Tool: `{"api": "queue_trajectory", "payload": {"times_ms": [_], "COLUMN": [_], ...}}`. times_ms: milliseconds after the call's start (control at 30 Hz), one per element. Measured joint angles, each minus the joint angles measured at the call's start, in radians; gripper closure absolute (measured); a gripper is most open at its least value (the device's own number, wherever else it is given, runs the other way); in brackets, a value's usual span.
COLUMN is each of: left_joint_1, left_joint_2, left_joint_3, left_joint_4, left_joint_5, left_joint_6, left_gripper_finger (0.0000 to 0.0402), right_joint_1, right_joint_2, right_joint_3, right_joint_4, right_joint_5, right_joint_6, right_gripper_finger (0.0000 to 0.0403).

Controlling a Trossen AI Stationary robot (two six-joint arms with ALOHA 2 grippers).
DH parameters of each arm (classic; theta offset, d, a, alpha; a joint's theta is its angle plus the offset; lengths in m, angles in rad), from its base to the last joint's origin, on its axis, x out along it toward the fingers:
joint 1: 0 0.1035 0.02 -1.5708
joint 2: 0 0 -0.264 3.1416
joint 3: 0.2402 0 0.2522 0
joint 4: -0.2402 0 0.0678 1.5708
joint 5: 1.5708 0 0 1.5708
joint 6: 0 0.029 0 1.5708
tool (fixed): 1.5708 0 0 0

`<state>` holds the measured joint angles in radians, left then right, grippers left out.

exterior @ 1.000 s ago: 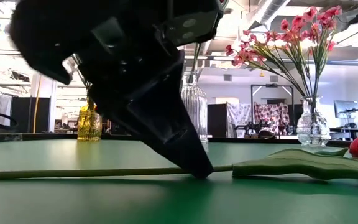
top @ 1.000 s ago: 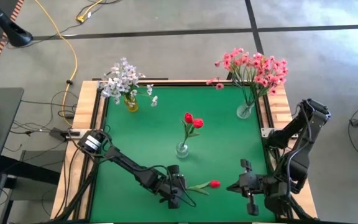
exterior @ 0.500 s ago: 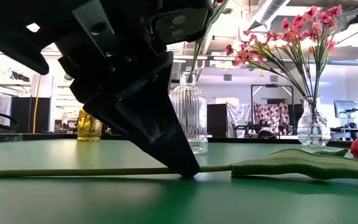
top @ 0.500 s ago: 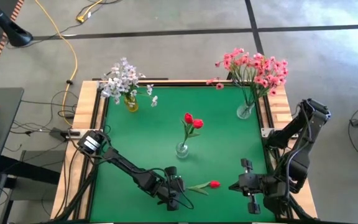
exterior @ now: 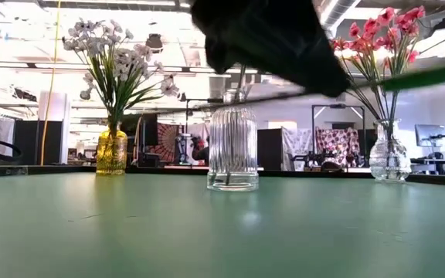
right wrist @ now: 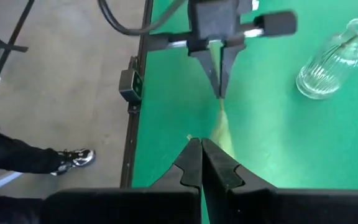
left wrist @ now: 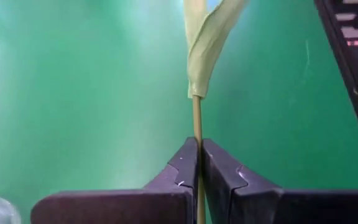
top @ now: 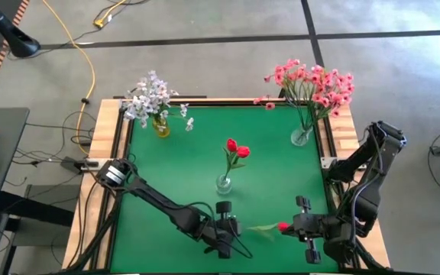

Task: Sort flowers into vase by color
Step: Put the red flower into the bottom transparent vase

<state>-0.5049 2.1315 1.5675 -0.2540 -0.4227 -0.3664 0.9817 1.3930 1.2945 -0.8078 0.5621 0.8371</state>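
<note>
A single red-bud flower is in the air near the table's near edge: red bud (top: 283, 227), pale green leaf (top: 262, 229) (left wrist: 207, 43) (exterior: 431, 76). My left gripper (top: 234, 229) (left wrist: 199, 155) is shut on its stem. My right gripper (top: 292, 228) (right wrist: 201, 155) is shut and faces the left one, its tips just beside the bud, which its own fingers hide in the right wrist view. The centre clear vase (top: 224, 183) (exterior: 232, 147) holds two red buds. My left gripper pinches the thin green stem (left wrist: 197, 121) between its two fingers, just below the leaf. The fingers are tilted about halfway down, point toward the table's right, and lie along the stem. The flower is lifted clear of the table, with leaf and bud sticking out beyond the fingertips toward my right gripper.
A yellow vase (top: 160, 124) (exterior: 111, 150) with whitish-lavender flowers stands at the far left corner. A clear vase (top: 302, 136) (exterior: 388, 158) with pink sprays stands at the far right. A stray pink bloom (top: 270, 105) hangs out over the far edge. A person's shoe (right wrist: 73, 158) shows on the floor.
My left gripper, now shut on the stem, has risen from the table and moved toward the right edge. The flower, which lay flat on the green surface, is now lifted clear, and its bud has come close to my right gripper.
</note>
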Motion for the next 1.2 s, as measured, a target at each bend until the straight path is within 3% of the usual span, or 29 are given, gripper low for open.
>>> {"api": "queue_trajectory", "payload": {"times_ms": [333, 767, 867, 1033, 1200], "left_joint_1": [0.045, 0.035, 0.035, 0.037, 0.039], "left_joint_2": [-0.012, -0.250, -0.283, -0.307, -0.308], "left_joint_3": [0.202, 0.221, 0.221, 0.221, 0.221], "left_joint_4": [-0.321, -0.237, -0.190, -0.105, 0.040], "left_joint_5": [-0.140, -0.448, -0.434, -0.268, -0.200], "left_joint_6": [-0.038, 0.106, 0.170, 0.304, 0.404], "left_gripper_finger": [0.0401, 0.0401, 0.0401, 0.0401, 0.0401], "right_joint_1": [0.042, 0.092, 0.092, 0.092, 0.092], "right_joint_2": [-0.001, -0.003, -0.003, -0.003, -0.003], "right_joint_3": [0.000, 0.000, 0.000, 0.000, 0.000], "right_joint_4": [0.050, 0.056, 0.057, 0.056, 0.056], "right_joint_5": [-0.049, 0.015, 0.016, 0.018, 0.027], "right_joint_6": [0.053, 0.080, 0.080, 0.080, 0.079], "right_gripper_finger": [0.0375, 0.0375, 0.0375, 0.0375, 0.0375]}}
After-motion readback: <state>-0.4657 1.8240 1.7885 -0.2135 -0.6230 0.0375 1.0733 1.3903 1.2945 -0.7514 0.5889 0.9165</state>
